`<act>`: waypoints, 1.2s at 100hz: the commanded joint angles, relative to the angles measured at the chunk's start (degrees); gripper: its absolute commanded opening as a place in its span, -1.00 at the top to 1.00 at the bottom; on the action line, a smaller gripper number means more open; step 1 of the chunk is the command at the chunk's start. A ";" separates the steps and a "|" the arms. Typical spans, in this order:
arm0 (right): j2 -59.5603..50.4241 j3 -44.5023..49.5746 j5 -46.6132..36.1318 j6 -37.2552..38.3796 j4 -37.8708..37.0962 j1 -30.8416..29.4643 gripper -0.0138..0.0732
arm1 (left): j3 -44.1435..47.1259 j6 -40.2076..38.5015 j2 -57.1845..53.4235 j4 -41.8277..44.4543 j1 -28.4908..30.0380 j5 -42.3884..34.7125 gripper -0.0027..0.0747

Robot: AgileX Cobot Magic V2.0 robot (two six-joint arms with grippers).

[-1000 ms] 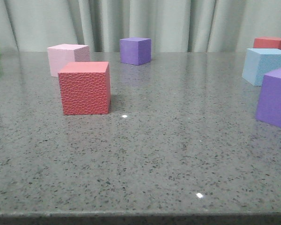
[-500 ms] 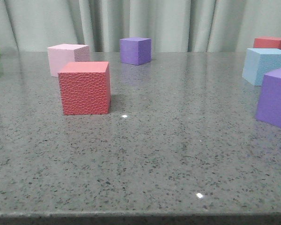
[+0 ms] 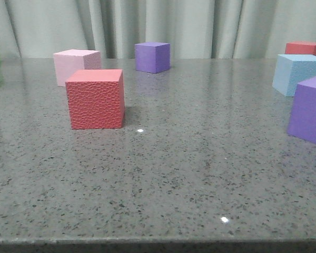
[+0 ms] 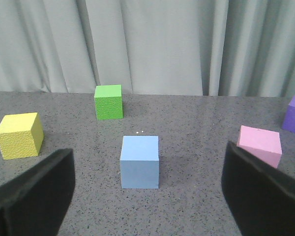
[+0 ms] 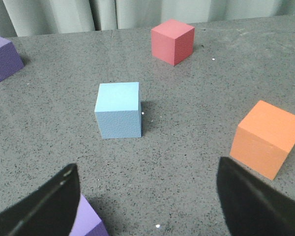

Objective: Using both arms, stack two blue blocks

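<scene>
A smooth blue block [image 4: 139, 161] stands on the table straight ahead of my left gripper [image 4: 147, 191], which is open and empty, its jaws wide apart and short of the block. A pebbly blue block [image 5: 118, 110] stands ahead of my right gripper [image 5: 147, 201], which is open and empty; this block also shows at the right edge of the front view [image 3: 299, 73]. The smooth blue block is out of the front view. Neither gripper shows in the front view.
Front view: a red cube [image 3: 95, 98], a pink cube [image 3: 75, 65], a purple cube [image 3: 152, 57], a purple cube [image 3: 308, 109] at right, a red cube [image 3: 304, 48]. Left wrist: green [image 4: 108, 101], yellow [image 4: 19, 135], pink [image 4: 259, 144] cubes. Right wrist: orange cube [image 5: 265, 138], purple cube [image 5: 84, 221] by the finger.
</scene>
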 commanded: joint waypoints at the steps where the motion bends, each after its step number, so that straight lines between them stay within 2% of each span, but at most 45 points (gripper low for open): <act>1: 0.40 -2.04 -5.69 -0.47 -0.33 -0.34 -0.71 | -2.18 0.09 0.39 -0.45 -0.06 -4.70 -0.65; 25: 0.70 -2.73 -5.61 -0.42 -0.14 -0.34 -0.71 | -2.32 0.09 1.72 -0.58 -0.06 -6.10 -0.65; 43: 5.79 -8.58 2.36 -0.42 0.04 -0.34 -0.71 | -8.07 0.09 6.71 -0.58 -0.06 1.51 -0.65; 67: 17.06 -21.98 13.77 -0.74 1.97 -0.34 -0.71 | -15.55 0.09 14.46 -0.58 -0.06 10.52 -0.65; 120: 50.59 -54.20 30.86 -3.54 8.22 -0.34 -0.71 | -15.96 0.09 16.17 -0.58 -0.06 10.94 -0.65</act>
